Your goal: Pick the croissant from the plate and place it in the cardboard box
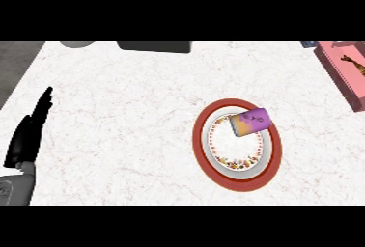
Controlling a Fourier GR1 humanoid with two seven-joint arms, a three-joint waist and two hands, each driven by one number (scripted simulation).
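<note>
- Purple-and-orange packet (249, 122), no croissant, lies tilted on the red-rimmed plate (206, 159).
- Left hand (28, 130) rests released at the desk's (128, 96) left edge; right unseen.
- Risk: grabbing it could skid the plate; pink box (342, 72) sits well apart.

Pink box (347, 72) cut off by right edge. Dark tray (155, 46) and grey dish (77, 44) clipped at top. Left forearm (16, 188) cut by lower-left edge.

I see a white marbled table (128, 120) carrying a red-rimmed round plate (214, 171); a pink box (342, 77) lies up-right of the plate.
</note>
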